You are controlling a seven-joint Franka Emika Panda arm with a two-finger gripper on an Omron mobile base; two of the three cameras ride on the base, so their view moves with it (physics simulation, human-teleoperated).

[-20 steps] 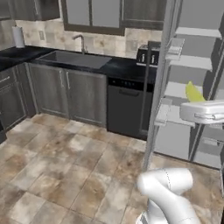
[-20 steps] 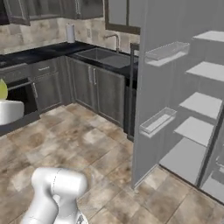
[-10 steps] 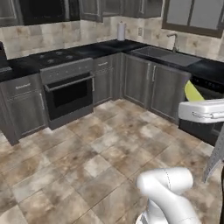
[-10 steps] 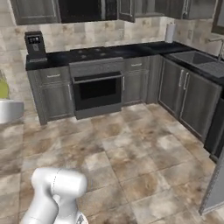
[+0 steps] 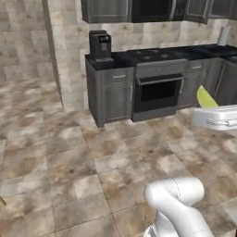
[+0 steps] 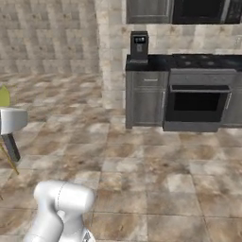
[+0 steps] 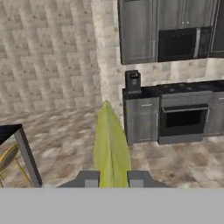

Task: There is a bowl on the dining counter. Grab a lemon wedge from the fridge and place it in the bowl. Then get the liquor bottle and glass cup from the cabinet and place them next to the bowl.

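Gripper (image 7: 112,178) fingers are closed on the lemon wedge (image 7: 110,146), held above the kitchen floor. Wedge looks light, soft, prob. slippery; hold its thick middle w/ gentle pressure.

The lemon wedge (image 7: 111,148) looks smooth and waxy, a matt yellow-green skin with faint lengthwise streaks, clamped between the dark, dull fingertips (image 7: 89,179) of the tool (image 7: 112,179). The arm (image 5: 178,203) beneath it has a glossy white plastic-like shell. The floor (image 5: 69,152) is mottled brown-and-beige stone tile with a low sheen. Behind the oven (image 5: 157,88), the wall (image 6: 47,38) is pale stone-look tile, matt. The oven front looks like brushed grey metal around dark glossy glass. Beside the oven, the cupboards (image 5: 113,95) show grey wood grain under a black, polished bench (image 5: 120,59). The coffee machine (image 5: 100,45) left of the oven is black and plastic-looking.
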